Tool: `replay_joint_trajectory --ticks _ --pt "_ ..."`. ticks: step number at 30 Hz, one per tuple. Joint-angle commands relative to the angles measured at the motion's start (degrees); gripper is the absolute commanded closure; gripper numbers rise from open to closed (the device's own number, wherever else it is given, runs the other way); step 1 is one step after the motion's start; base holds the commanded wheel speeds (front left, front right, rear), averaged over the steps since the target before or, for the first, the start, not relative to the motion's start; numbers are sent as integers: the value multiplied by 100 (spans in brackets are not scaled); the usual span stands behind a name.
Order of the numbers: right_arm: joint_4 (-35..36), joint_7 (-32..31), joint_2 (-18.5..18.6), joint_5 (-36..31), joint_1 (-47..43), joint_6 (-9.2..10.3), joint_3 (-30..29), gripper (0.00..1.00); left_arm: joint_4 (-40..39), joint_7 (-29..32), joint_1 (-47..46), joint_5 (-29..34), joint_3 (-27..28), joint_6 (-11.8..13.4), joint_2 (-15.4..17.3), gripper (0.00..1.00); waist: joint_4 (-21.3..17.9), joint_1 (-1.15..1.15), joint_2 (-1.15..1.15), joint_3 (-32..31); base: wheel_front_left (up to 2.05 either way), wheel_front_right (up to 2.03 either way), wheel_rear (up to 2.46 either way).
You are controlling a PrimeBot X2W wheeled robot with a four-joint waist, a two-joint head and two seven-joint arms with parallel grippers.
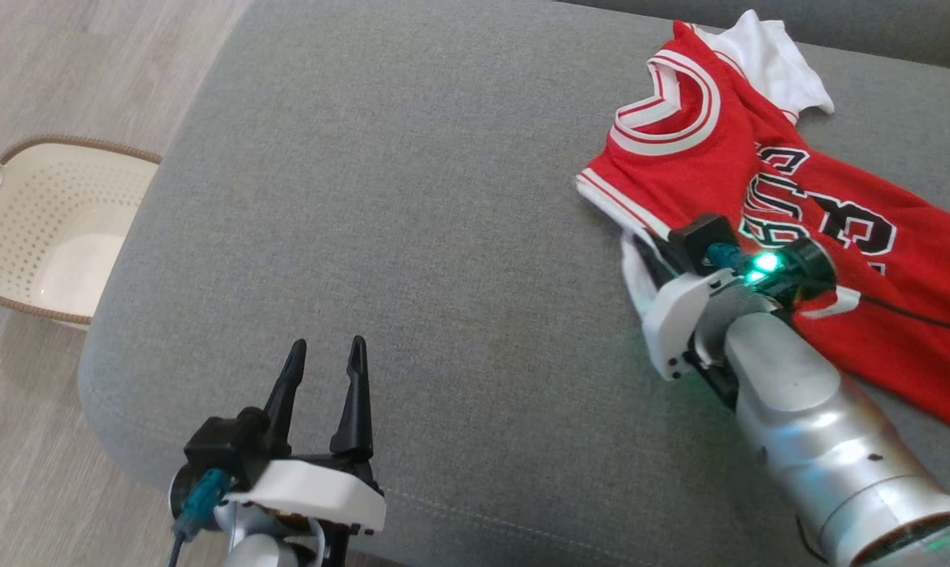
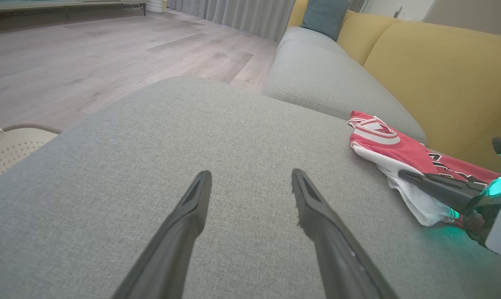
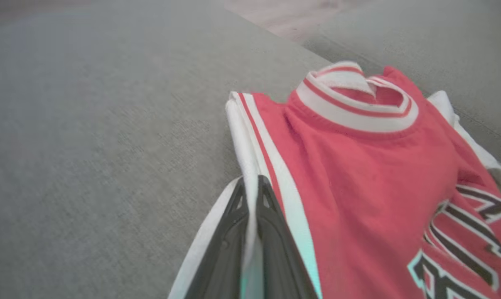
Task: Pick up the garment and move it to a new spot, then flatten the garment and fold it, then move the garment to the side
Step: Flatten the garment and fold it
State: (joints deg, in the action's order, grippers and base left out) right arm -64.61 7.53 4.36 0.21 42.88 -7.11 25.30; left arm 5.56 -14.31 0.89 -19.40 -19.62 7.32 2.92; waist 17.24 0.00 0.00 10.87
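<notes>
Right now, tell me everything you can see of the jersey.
The jersey is small and red, of thin knit-looking cloth, with white short sleeves, a striped red-and-white collar and black white-edged lettering. It lies rumpled, front up, on the grey cushion, toward its far right side. The right gripper is shut on its near white sleeve edge.

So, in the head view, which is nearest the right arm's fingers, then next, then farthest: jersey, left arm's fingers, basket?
1. Jersey: pinched between the right arm's fingers.
2. Left arm's fingers: lower left, over the grey cushion.
3. Basket: far left, down on the floor.
</notes>
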Motion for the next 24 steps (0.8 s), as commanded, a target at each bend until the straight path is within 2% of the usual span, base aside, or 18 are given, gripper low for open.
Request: replay_joint_trajectory --ticks 1,10,12,16,22,24 --pt "320 115 -142 326 28 -37 340 100 -173 -69 -157 -23 179 15 -4 0 -15 0 0 -20 0 0 0" --pt "2074 -317 -146 2227 -156 -37 2564 100 -201 -69 -128 57 275 -2 -4 0 -191 0 0 -49 0 0 0" --pt "2239 -448 -88 2505 -151 -37 2828 100 -209 -69 -136 68 275 -17 -4 0 -184 0 0 -27 0 0 0" --pt "2211 -558 91 2923 -79 -37 3007 100 -214 -69 -166 88 257 -36 -4 0 -141 0 0 63 0 0 0" --pt "1567 -386 178 3065 168 -37 2894 100 -203 -69 -235 82 234 -38 -4 0 -80 0 0 187 0 0 0" --pt "1258 -238 160 3034 272 -37 2821 71 -198 -69 -255 78 231 -31 -4 0 -72 0 0 220 0 0 0"
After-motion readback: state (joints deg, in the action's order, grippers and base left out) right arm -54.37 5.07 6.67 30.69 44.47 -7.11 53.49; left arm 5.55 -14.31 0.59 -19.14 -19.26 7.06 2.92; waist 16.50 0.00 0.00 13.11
